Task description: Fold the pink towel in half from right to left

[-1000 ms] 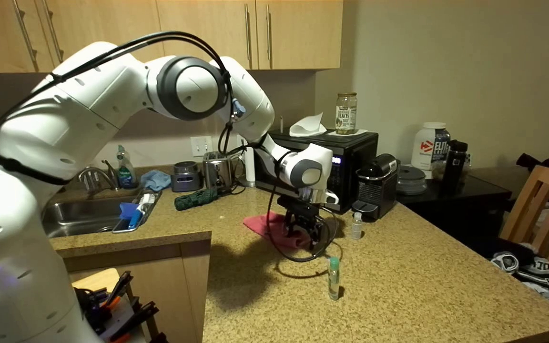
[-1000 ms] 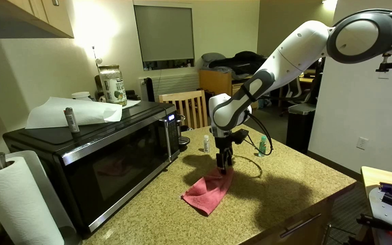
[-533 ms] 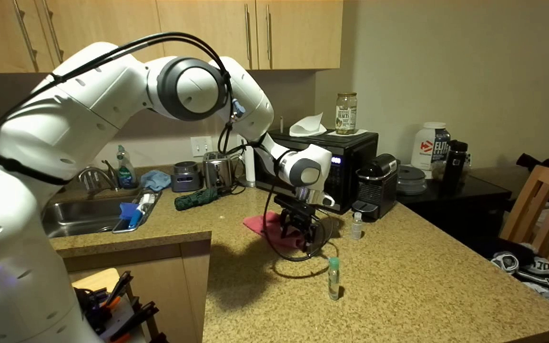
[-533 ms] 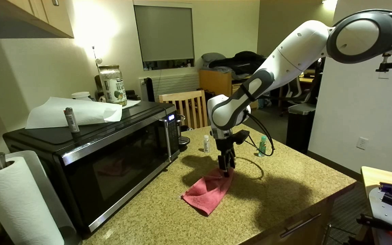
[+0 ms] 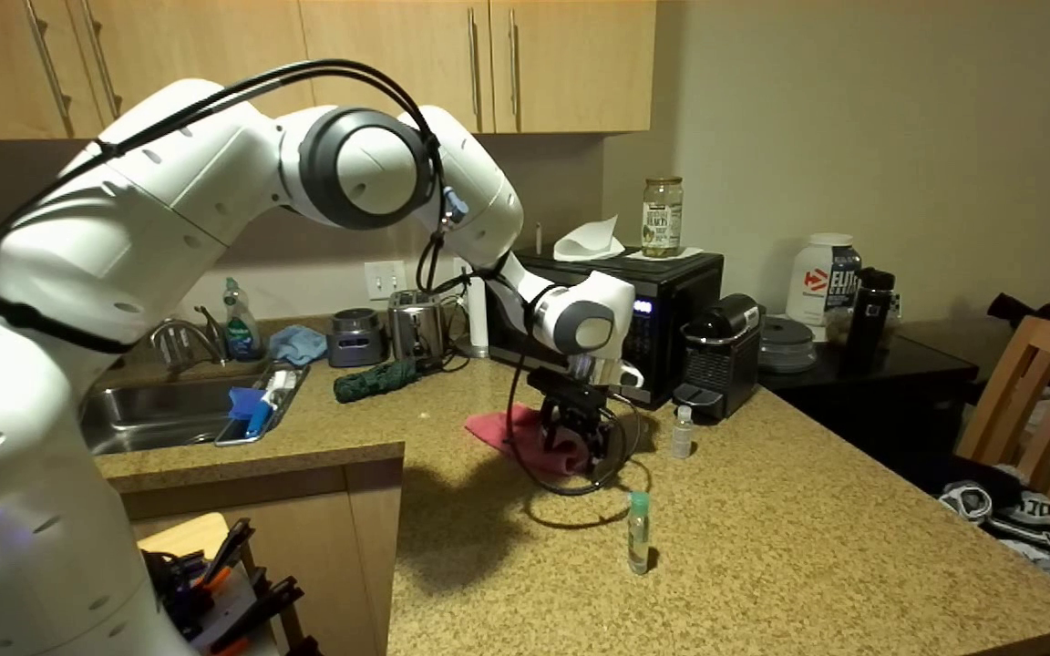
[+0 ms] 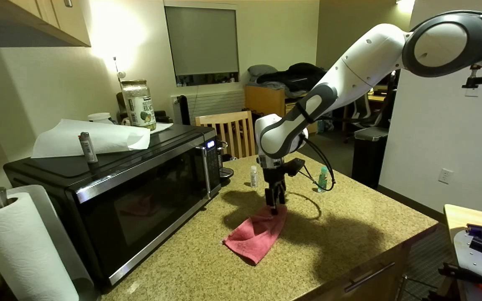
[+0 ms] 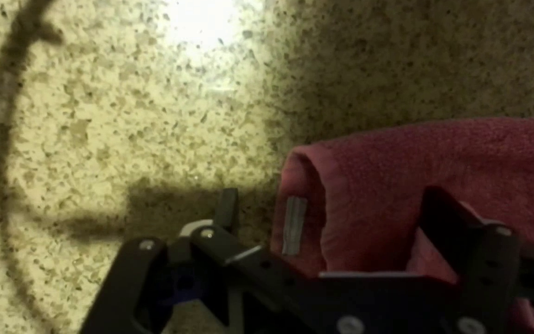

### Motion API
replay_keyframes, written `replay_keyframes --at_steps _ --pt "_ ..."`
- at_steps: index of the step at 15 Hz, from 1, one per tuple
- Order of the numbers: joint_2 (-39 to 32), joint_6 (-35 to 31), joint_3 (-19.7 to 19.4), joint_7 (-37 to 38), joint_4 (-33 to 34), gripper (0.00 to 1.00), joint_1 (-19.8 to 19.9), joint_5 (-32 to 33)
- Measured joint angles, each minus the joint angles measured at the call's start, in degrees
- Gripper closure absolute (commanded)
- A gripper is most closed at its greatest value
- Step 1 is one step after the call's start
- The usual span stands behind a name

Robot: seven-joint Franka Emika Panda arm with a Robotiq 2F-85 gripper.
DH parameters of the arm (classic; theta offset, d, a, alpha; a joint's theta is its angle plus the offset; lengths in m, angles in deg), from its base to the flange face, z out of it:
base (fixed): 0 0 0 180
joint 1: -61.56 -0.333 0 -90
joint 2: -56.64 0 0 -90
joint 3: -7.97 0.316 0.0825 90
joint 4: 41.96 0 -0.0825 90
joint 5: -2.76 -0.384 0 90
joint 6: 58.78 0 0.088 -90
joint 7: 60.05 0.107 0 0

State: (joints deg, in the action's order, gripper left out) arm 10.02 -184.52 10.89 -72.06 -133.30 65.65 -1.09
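The pink towel (image 6: pixel 252 239) lies rumpled on the counter, in both exterior views (image 5: pixel 499 428). In the wrist view its near end (image 7: pixel 378 181) shows an upper layer curled over a lower one with a pale tag (image 7: pixel 294 226). My gripper (image 7: pixel 334 204) is open and points down at this end, also in both exterior views (image 6: pixel 276 205) (image 5: pixel 571 456). In the wrist view the left finger (image 7: pixel 226 208) stands over bare counter just beside the towel edge. The right finger (image 7: pixel 443 222) is over the towel. Whether the fingertips touch cloth or counter I cannot tell.
A black microwave (image 6: pixel 149 196) stands beside the towel. A small clear bottle (image 5: pixel 682 434) and a green-capped bottle (image 5: pixel 639 538) stand near the gripper. A coffee machine (image 5: pixel 721 360) is behind. A paper towel roll (image 6: pixel 23 246) stands at the microwave's end. The gripper's cable (image 5: pixel 571 494) hangs low.
My gripper shifted slightly toward the robot half a second ago and is now back about where it was. The towel has not visibly moved.
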Motion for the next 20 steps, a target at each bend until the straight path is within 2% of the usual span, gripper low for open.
replay_keyframes --at_steps 9,18,19,20 --pt "0.1 -4.6 0.1 0.0 0.0 0.00 0.0 0.0" --pt "-0.8 -4.7 0.1 0.0 -0.5 0.00 0.1 0.0" --pt "-0.8 -4.7 0.1 0.0 -0.5 0.05 0.1 0.0" --pt "-0.8 -4.7 0.1 0.0 -0.5 0.27 0.1 0.0"
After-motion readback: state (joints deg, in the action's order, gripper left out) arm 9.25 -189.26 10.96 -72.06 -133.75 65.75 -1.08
